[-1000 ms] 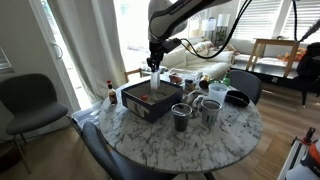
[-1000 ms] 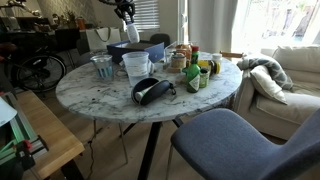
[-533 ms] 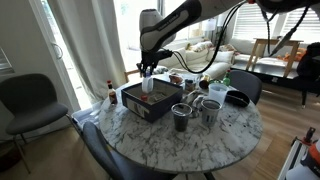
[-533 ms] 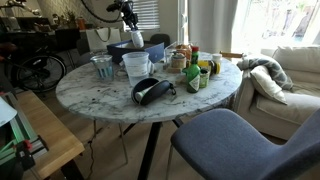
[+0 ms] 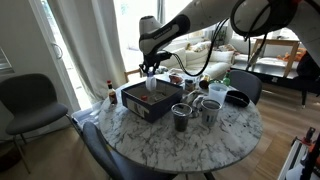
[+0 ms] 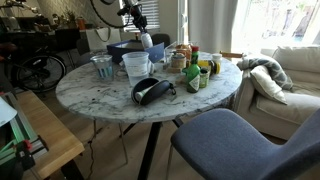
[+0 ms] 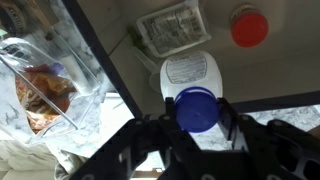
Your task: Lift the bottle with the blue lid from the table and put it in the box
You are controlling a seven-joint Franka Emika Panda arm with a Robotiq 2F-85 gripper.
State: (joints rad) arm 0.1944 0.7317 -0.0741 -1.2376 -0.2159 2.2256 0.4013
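While pinched at blue lid between closed fingers of black gripper (image 7: 197,112), slim whitish plastic bottle (image 7: 190,72) hangs upright over low dark navy box (image 5: 146,102) on round white marble table (image 5: 215,145). Against half-second-earlier frame, bottle (image 6: 146,40) sits slightly sideways, height lower.

Your room is bright: daylight floods through the tall window (image 5: 95,45) at upper left. A grey armchair (image 5: 25,100) sits at left on the wood floor (image 5: 55,165). In an exterior view, a pale sofa (image 6: 290,70) fills the right edge and a bicycle (image 6: 30,65) the left.
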